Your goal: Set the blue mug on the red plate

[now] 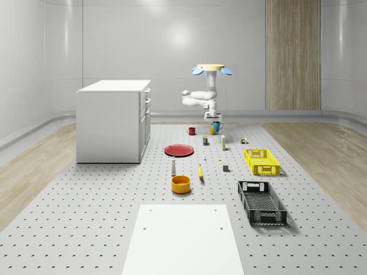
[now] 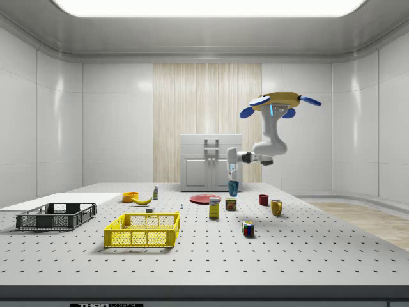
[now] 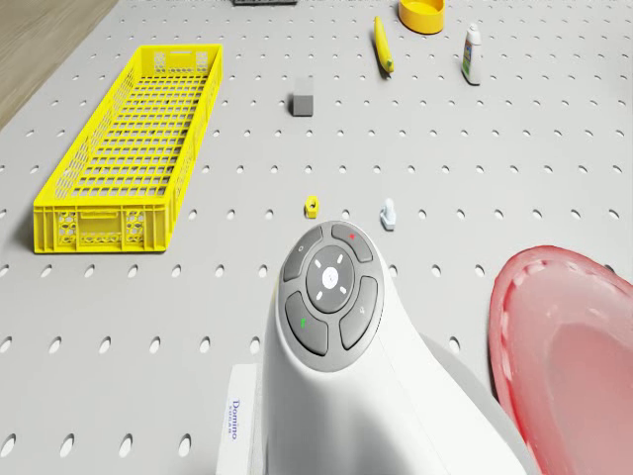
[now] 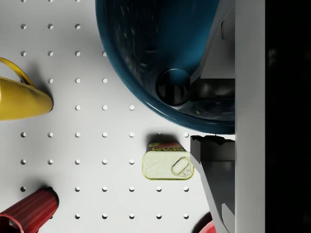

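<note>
Blue mug [image 4: 160, 53] gripped, SPAM tin [image 4: 167, 164] below

Pale grey panelled walls [image 1: 114, 34] close the room, with a vertical panel of light wood [image 1: 292, 54] set into the far wall. A bright ceiling light [image 2: 204, 6] glows overhead. The grey perforated surface [image 1: 86, 229] is flanked by wood flooring [image 1: 332, 154]. A white cabinet with drawers [image 1: 112, 123] stands on it, and a white sheet [image 1: 183, 240] lies at its near edge.
</note>
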You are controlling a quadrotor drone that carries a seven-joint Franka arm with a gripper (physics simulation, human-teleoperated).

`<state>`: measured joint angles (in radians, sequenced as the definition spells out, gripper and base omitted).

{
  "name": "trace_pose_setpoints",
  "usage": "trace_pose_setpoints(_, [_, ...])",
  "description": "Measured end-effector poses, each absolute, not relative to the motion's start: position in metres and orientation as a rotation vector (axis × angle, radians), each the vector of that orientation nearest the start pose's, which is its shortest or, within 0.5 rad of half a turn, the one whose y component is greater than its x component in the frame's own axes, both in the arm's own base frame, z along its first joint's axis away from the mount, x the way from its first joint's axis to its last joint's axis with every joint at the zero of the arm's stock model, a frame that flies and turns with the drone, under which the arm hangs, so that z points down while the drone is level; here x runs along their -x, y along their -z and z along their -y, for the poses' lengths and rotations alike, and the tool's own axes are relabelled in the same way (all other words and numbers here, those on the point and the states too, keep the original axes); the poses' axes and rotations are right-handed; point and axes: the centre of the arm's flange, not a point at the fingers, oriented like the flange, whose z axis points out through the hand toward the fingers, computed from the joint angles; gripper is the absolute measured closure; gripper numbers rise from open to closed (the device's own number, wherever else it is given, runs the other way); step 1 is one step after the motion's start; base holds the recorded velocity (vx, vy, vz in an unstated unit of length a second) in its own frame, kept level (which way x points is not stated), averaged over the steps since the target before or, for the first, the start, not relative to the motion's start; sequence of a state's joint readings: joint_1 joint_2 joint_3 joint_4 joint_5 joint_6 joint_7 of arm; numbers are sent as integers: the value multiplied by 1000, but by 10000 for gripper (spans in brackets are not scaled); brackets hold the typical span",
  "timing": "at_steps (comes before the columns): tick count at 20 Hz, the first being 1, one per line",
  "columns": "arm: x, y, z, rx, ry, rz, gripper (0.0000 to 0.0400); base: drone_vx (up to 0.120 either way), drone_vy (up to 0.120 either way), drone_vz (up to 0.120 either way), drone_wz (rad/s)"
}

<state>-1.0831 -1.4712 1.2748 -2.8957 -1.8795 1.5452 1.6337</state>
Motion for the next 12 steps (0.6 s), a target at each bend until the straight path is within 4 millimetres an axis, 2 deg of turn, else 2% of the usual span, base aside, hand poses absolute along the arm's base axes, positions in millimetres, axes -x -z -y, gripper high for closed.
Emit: trace_pose_setpoints(12, [-295,-511,-10,-1,-786,2,300,120,-120,0,0])
